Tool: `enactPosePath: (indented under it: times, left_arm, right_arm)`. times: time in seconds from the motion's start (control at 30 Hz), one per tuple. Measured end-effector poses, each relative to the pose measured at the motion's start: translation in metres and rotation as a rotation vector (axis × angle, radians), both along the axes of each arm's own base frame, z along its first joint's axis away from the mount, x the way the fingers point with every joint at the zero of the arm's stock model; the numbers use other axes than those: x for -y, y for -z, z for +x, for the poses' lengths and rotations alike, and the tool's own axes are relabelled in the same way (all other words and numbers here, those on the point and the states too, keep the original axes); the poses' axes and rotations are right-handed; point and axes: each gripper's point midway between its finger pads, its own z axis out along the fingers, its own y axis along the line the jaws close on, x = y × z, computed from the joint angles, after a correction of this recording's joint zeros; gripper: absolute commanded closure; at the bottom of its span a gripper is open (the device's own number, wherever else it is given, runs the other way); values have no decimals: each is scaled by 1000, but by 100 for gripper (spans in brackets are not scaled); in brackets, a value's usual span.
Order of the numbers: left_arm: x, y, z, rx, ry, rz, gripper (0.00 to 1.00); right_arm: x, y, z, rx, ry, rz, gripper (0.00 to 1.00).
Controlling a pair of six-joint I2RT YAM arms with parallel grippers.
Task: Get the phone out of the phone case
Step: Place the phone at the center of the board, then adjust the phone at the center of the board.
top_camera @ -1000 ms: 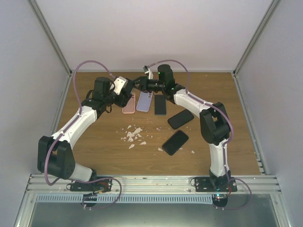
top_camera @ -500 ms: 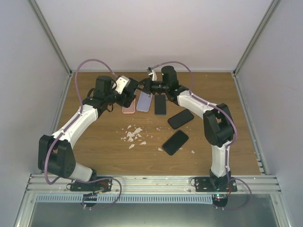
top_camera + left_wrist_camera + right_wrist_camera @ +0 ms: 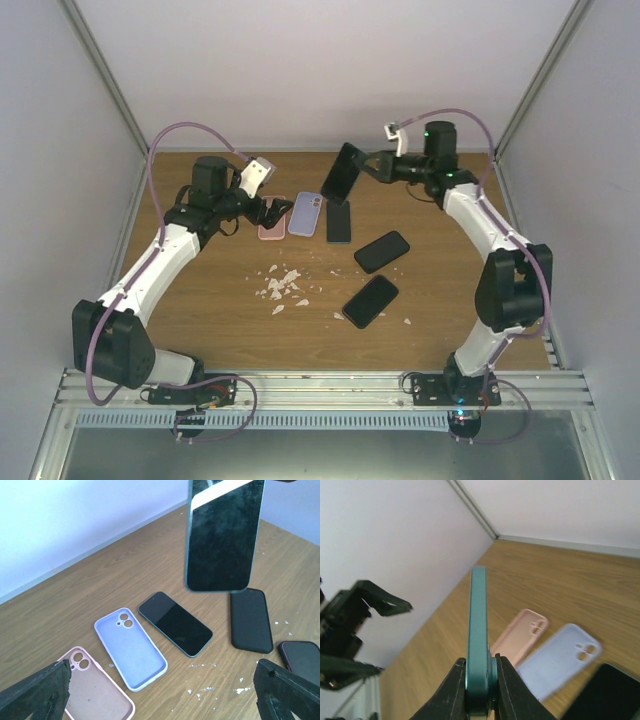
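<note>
My right gripper (image 3: 362,168) is shut on a teal-edged phone (image 3: 340,172) with a dark screen, holding it tilted in the air above the back of the table. From the right wrist the phone (image 3: 478,630) shows edge-on between the fingers (image 3: 451,692). The empty lilac phone case (image 3: 305,213) lies open side up on the wood. My left gripper (image 3: 268,210) is open just left of it, over a pink case (image 3: 272,218), holding nothing. In the left wrist view the lifted phone (image 3: 222,535) hangs at the top right.
A dark phone (image 3: 339,220) lies right of the lilac case. Two more dark phones (image 3: 381,251) (image 3: 370,300) lie nearer the middle. White crumbs (image 3: 282,285) are scattered on the wood. White walls with metal posts close in the back and sides.
The right gripper closed on the phone and carried it up and to the right, away from the lilac case. The left gripper opened wide and rose a little.
</note>
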Motion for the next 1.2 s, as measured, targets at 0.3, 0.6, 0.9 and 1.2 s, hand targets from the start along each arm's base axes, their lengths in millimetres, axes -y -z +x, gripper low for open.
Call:
enactPosePath:
  times: [0.3, 0.6, 0.9, 1.2]
  left_arm:
    - [1, -2, -3, -9, 27, -27, 1]
    - [0, -6, -5, -3, 36, -37, 1]
    - [-3, -14, -8, 18, 33, -44, 1]
    - [-3, -13, -9, 12, 38, -48, 1]
  right_arm:
    - [99, 26, 0, 205, 42, -282, 100]
    - [124, 76, -27, 464, -31, -612, 99]
    - [159, 128, -29, 504, -32, -770, 100]
    - [159, 146, -19, 555, -73, -794, 100]
